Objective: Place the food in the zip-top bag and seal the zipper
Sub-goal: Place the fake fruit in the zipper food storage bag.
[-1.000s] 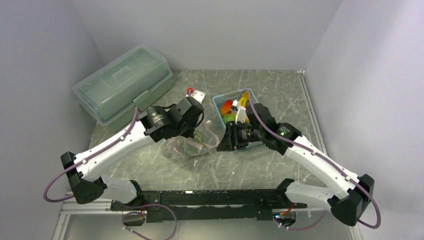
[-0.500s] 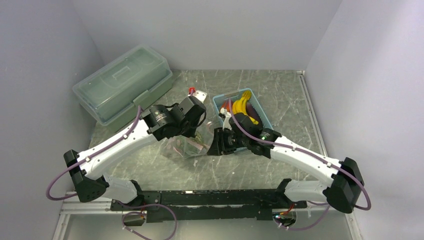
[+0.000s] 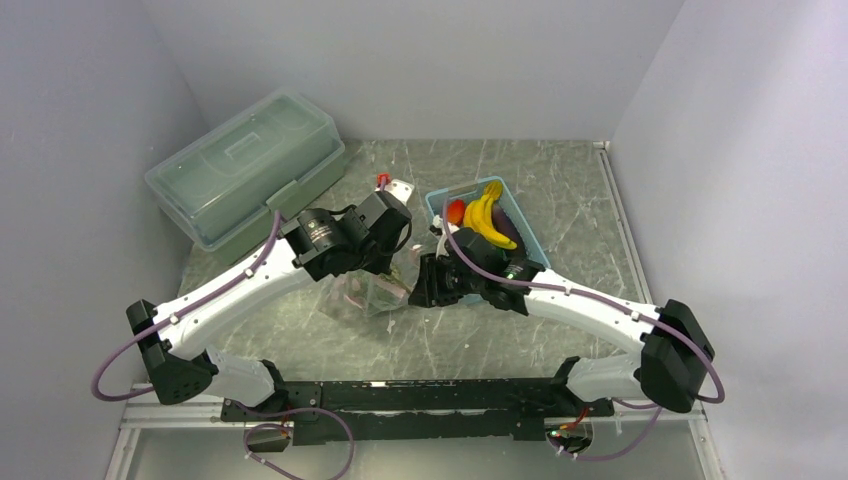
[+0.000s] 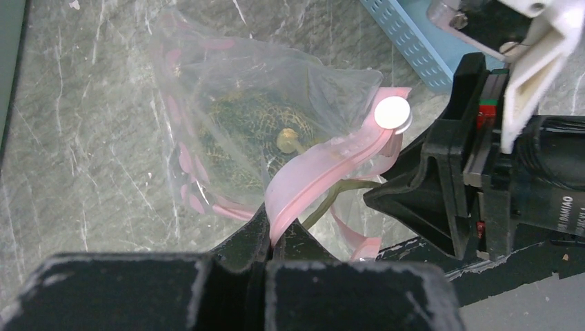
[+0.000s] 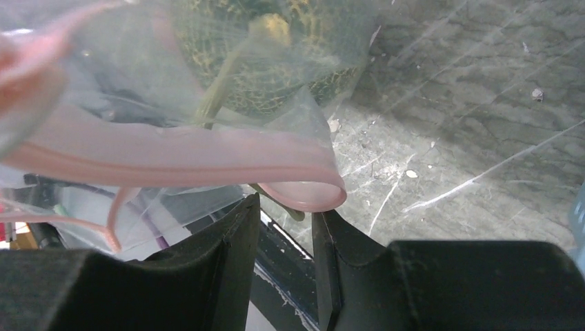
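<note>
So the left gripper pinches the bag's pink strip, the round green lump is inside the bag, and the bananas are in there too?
Not quite: the bananas are not in the bag. The top view shows them lying in the light-blue basket. The rest holds: the left gripper pinches the pink strip, and the round green lump is inside the bag.

2 white arms (image 3: 235, 293), black claws (image 4: 270, 232), purple cables (image 3: 98, 378).
</note>
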You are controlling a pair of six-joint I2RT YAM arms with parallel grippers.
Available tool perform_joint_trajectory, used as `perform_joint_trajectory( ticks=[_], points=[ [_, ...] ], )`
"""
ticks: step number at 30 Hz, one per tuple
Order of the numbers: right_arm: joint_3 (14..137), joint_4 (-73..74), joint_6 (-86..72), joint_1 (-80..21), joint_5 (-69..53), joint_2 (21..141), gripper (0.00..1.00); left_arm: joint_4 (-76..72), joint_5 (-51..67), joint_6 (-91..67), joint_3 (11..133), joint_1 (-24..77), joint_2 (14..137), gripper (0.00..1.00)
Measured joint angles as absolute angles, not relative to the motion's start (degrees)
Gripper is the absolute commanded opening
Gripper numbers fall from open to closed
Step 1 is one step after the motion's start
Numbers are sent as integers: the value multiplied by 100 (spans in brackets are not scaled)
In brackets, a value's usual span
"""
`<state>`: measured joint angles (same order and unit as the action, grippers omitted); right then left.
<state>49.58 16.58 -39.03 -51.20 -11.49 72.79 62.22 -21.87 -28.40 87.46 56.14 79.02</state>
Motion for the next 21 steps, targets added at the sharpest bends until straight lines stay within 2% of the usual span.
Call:
perform_joint_trajectory(
  ticks=[8,12,17,21],
  points=[
    [4856,1490,-3905,-5186,-1072,7411,30,6224,-2174,-2840,8750,5614,7902,0],
    [4757,1328,-3922,-5205,-1052,7411,23,6224,-2165,-2840,8750,5614,7902,0],
    [4713,1247,-3931,-5234,-1050,7411,2,6224,-2130,-2845,8753,5614,7902,0],
    [4716,1234,-3898,-5256,-1046,7408,0,6224,-2128,-2877,8753,5614,7902,0]
  ],
)
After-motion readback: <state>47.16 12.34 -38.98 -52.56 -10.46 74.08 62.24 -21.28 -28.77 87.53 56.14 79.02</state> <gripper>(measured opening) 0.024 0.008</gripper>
